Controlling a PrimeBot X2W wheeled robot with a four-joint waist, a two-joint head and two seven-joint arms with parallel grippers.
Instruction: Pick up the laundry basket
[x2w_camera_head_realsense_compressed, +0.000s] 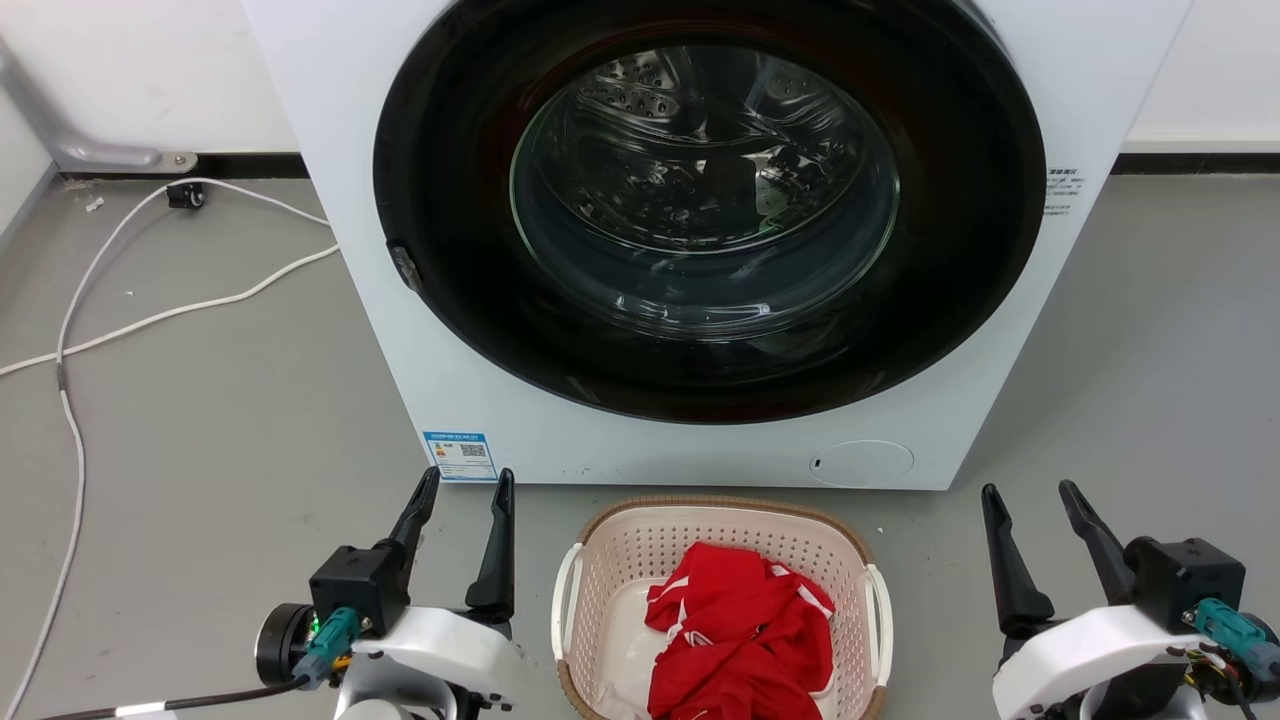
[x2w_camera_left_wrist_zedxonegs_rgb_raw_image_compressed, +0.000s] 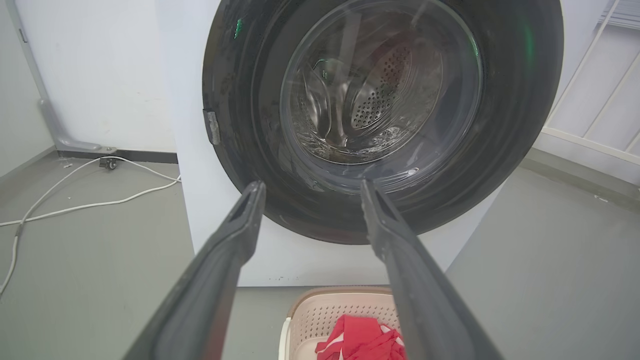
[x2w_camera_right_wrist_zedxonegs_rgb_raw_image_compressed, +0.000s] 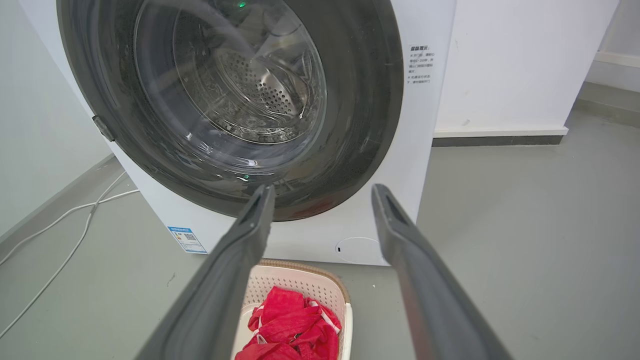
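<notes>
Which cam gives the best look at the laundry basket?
Head view: the laundry basket shows almost whole, with its brown rim, both white handles and the red cloth inside. Left wrist view catches its far end; right wrist view a far corner, both cropped at the bottom edge.

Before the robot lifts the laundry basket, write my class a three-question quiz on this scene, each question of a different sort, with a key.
1. True or false: the laundry basket stands on the floor in front of the washer.
2. What lies in the basket? A) red cloth B) blue towels C) nothing
3. Fill in: the left gripper and the right gripper flank the basket, each with jaws ____.
Key: 1 true; 2 A; 3 open.
</notes>
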